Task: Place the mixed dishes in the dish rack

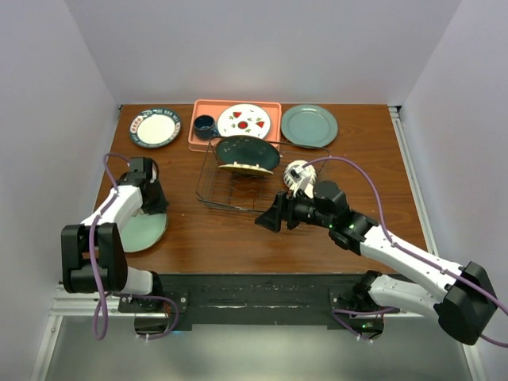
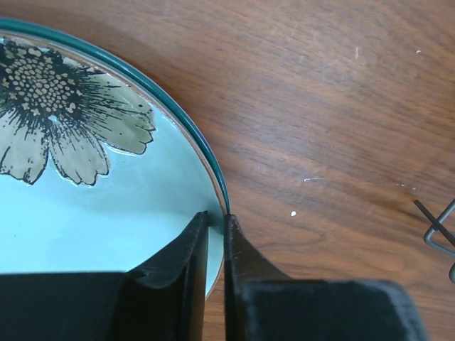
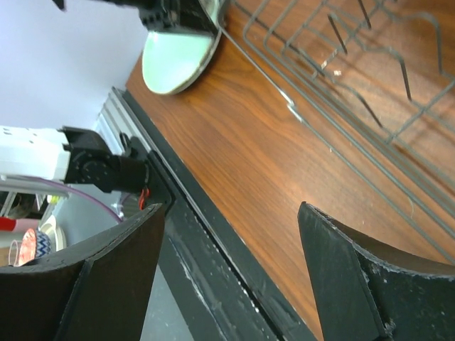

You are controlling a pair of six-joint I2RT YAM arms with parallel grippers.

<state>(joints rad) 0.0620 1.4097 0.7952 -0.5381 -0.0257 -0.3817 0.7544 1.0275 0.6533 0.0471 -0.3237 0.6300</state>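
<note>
Pinch looks firm: left tool (image 2: 217, 220) clenches the rim of the flower plate (image 2: 106, 199), flat near the left edge of the surface (image 2: 320, 142). Lift slowly, tilting it upright for the rack (image 1: 230, 206); right tool (image 3: 231, 207) hangs released, empty.

The right claw (image 3: 231, 234) hangs with its two dark fingers spread wide, nothing between them, over bare wood close to the bench's (image 3: 234, 142) front edge. The wire dish rack (image 3: 355, 85) stands further in. A pale green plate (image 3: 174, 64) lies along that same edge, with the left claw (image 3: 174, 14) at its rim.
</note>
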